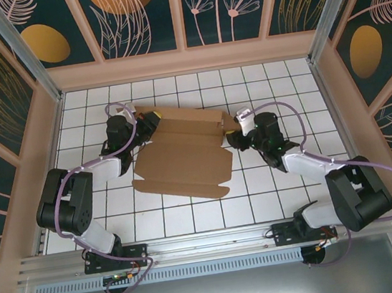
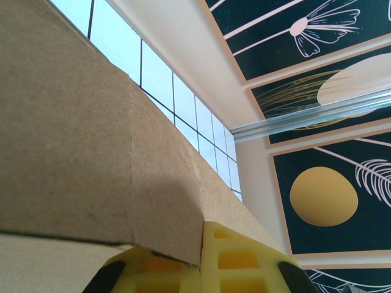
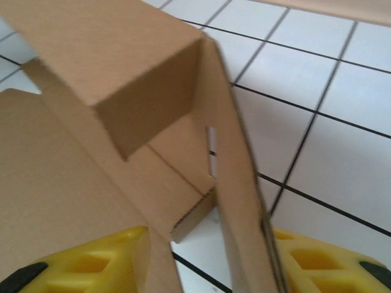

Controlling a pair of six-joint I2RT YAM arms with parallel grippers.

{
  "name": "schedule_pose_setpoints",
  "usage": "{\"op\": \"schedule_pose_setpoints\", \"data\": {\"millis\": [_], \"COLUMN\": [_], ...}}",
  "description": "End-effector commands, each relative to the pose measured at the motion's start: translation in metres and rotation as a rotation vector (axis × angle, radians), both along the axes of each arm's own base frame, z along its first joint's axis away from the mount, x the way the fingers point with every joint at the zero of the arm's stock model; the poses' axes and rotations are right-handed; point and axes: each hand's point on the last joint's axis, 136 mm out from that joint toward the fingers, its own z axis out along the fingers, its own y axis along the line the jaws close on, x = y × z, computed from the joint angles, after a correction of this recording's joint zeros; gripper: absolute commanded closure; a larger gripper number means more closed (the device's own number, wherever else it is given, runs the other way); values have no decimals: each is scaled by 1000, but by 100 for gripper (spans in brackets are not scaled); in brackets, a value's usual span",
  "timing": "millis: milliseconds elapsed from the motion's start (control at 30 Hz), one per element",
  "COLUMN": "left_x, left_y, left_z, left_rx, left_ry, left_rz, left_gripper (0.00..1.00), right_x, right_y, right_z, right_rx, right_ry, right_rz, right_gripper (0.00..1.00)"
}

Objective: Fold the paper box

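A white tiled table (image 1: 191, 219) sits inside dark floral wall panels (image 1: 142, 9) and aluminium posts (image 1: 20, 47).

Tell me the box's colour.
The box is plain brown, clearest from the top view.

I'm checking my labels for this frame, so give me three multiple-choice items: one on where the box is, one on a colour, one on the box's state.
1. The box lies: A on the tiled table between the arms; B on the metal rail; C against the far wall.
2. The fingers are: A red; B yellow; C silver.
3. The box is: A fully flat; B partly folded, some panels raised; C closed.

1 A: the top view shows it mid-table.
2 B: both wrist views show yellow.
3 B: the right wrist view shows upright panels.
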Motion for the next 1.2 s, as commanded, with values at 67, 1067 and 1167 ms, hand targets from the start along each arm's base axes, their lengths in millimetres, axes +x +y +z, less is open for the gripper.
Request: {"op": "schedule_pose_setpoints", "data": {"millis": [67,1067,1167], "left_x": [-7,-1,0], "left_y": [-6,-8,-7], "left_z": [-27,-15,-12], "left_rx": [35,-19,-26], "left_ry": [93,92,92], "left_rz": [-35,-37,-36], "left_gripper": [100,100,100], "right_x": [-18,17,16], "right_y": [19,17,16], "right_z": [86,12,13], "right_rx": [181,-27,-64], "right_ry": [-238,62,37], "right_rz": [167,190,111], "right_gripper": [48,55,52]}}
